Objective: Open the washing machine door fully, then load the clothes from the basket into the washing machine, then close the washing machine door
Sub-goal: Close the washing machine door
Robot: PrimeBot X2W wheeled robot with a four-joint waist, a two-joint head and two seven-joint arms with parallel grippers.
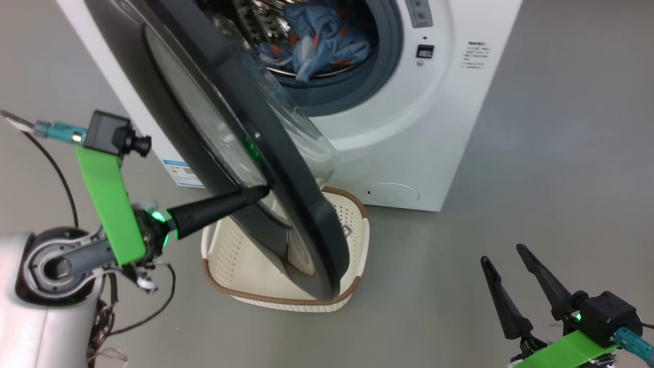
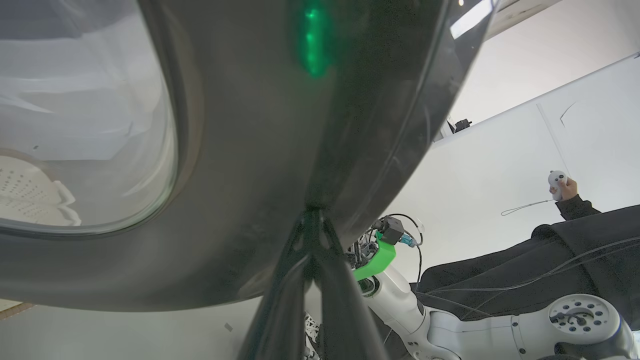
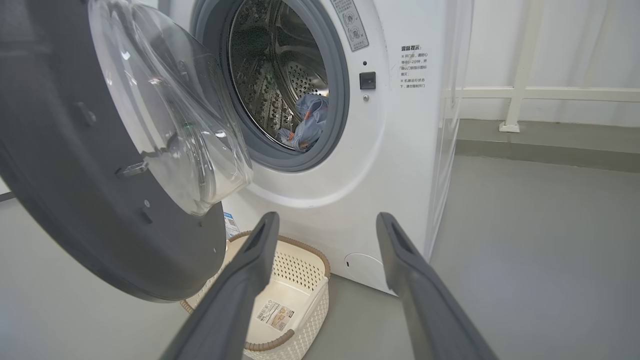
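The white washing machine fills the top of the head view. The washing machine door stands partly open, slanting from upper left to lower centre above the basket on the floor. The blue clothes lie in the drum, top centre. At centre left, the left hand, fingers pressed together, touches the door's outer face. The right hand, lower right, is spread and holds nothing.

Green brackets are carrying black cameras with teal plugs, a green light is glowing behind long dark fingers, thin cables are trailing off the white arm.
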